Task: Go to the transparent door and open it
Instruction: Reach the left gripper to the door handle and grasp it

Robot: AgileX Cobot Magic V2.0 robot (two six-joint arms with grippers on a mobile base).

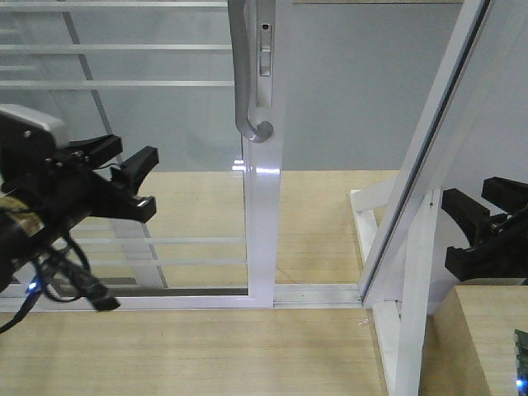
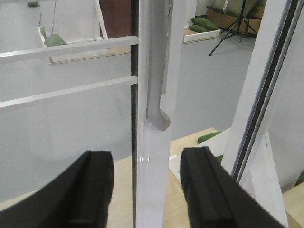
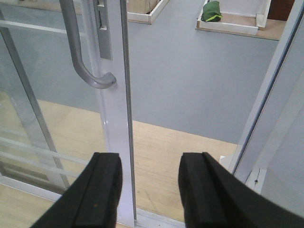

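Observation:
The transparent door [image 1: 124,124] is a glass panel with thin white bars and a white frame stile [image 1: 264,223]. Its curved silver-grey handle [image 1: 242,74] runs down the stile and ends in a hook. My left gripper [image 1: 147,181] is open and empty, left of the stile and below the handle's end. In the left wrist view the stile [image 2: 152,166] stands between the open fingers [image 2: 97,190], with the handle [image 2: 156,102] above. My right gripper [image 1: 454,229] is open and empty at the far right. In the right wrist view the handle [image 3: 76,52] is up left.
A slanted white door-frame post [image 1: 429,148] stands right of the gap. The floor track [image 1: 318,294] runs along the bottom. A wooden surface corner [image 1: 487,338] is at the lower right. Beyond the door are grey floor, green cushions [image 2: 204,23] and a tripod [image 2: 237,21].

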